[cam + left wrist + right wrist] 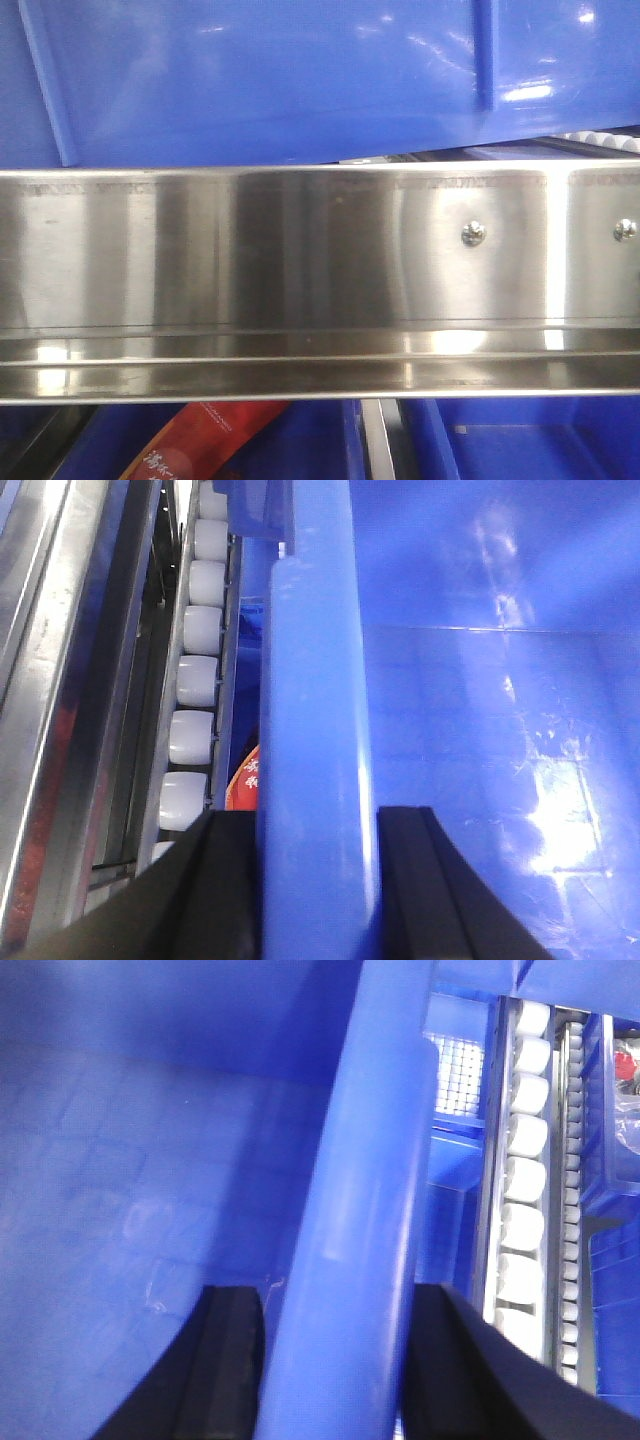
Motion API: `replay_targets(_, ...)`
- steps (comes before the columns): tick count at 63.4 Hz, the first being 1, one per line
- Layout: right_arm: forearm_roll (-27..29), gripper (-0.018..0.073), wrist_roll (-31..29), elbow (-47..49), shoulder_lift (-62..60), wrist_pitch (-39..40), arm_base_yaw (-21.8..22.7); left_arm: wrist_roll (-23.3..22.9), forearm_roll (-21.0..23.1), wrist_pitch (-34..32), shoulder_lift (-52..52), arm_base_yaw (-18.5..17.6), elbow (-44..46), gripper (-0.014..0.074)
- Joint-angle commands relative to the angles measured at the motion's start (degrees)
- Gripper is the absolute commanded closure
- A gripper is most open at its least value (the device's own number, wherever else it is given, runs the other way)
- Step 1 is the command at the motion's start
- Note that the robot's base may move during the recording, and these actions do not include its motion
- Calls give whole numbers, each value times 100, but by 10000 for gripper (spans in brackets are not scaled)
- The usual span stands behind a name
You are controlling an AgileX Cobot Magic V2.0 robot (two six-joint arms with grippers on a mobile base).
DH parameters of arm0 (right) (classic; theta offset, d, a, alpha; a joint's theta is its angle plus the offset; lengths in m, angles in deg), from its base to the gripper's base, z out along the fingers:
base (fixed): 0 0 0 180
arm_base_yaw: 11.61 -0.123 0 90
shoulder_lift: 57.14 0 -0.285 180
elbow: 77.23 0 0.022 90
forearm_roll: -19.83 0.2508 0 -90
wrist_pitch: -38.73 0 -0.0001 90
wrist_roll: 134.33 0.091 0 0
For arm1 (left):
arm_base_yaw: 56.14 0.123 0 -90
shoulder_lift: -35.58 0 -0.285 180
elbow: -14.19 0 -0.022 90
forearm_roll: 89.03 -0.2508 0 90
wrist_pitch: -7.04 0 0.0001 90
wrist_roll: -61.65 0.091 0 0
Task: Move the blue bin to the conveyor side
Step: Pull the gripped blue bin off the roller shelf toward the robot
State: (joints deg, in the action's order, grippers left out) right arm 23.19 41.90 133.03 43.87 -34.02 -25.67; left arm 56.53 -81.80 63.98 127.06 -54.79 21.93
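Left gripper [318,815]: two fingers [205,880] showed in its wrist view, both matte black, squared off at the tip and widening toward the base. Inner faces ran straight; outer edges flared in a shallow curve. Right gripper [335,1290]: two fingers [228,1360] of the same black and the same wedge outline, tips blunt. Material was possibly rubber or plastic; the blur left that undecided. Surfaces were plain and unreflective.
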Motion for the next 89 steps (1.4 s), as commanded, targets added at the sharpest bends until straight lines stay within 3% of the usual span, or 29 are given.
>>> replay_targets(1,-130,640,75,55,-151,278,16,51,222,-74,-62,-33,83,616)
replay_targets(89,-130,640,75,369,-296,278,16,61,269,160,-506,-33,779,616)
